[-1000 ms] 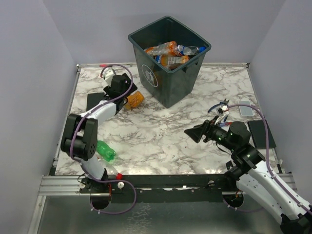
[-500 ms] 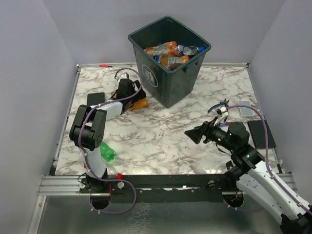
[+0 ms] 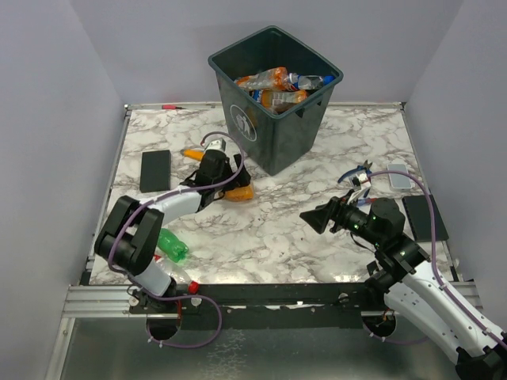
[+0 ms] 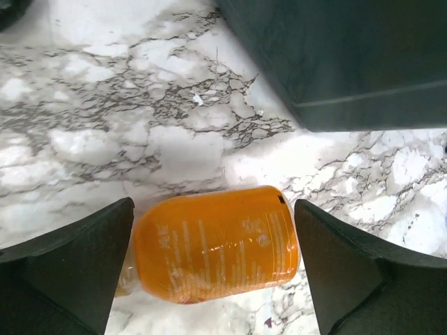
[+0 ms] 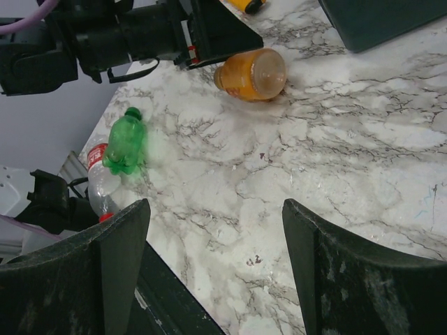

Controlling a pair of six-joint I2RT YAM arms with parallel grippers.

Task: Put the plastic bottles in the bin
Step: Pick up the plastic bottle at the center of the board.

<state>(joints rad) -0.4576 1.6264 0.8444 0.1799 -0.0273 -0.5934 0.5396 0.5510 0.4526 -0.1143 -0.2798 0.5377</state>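
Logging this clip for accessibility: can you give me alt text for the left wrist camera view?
An orange plastic bottle lies on its side on the marbled table, between the left gripper's two open black fingers, one on each side. The dark bin's lower wall fills the upper right, just beyond the bottle.

Orange bottle (image 4: 216,241) lying near the bin (image 3: 273,134), green bottle (image 3: 170,245) on its side, more bottles (image 3: 273,83) inside bin
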